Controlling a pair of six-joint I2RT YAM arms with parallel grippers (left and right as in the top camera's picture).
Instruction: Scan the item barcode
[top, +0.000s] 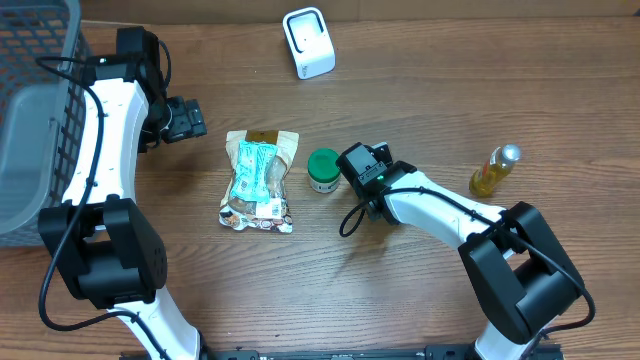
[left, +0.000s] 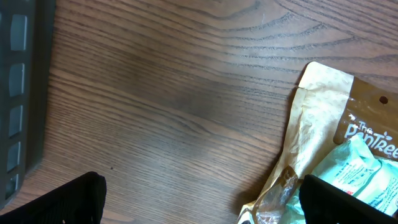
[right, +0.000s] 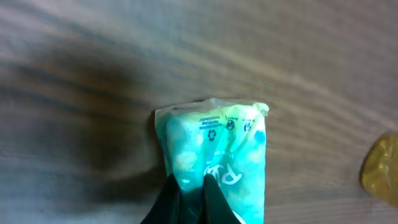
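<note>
There are two arms. On the table (top: 420, 90) stand or lie one scanner (top: 308, 42), one basket (top: 35, 110), one bag (top: 258, 182), one packet (top: 322, 170), one green-lidded jar and one bottle (top: 496, 171).

The left arm rises along the table's left side beside the basket, bends at the far edge and turns its wrist to the right. The left tool (top: 192, 120) hangs above bare wood just left of the bag's top. In the left wrist view its fingers (left: 81, 199) sit at the two bottom corners, wide apart, with nothing between them. The bag's tan top edge shows at the right of that view.

The right arm reaches from the near right corner leftward across the table, its forearm low. The right tool (top: 340, 172) sits right over the packet. In the right wrist view its fingertips (right: 177, 199) are pressed together, closed, lying over the near end of the green and white packet. Whether they have caught its film, I cannot tell.

The packet lies on the table under the right tool, to the right of the jar. The white scanner stands at the far edge, well apart from it. The yellow bottle lies off to the right, near the right arm's elbow.
</note>
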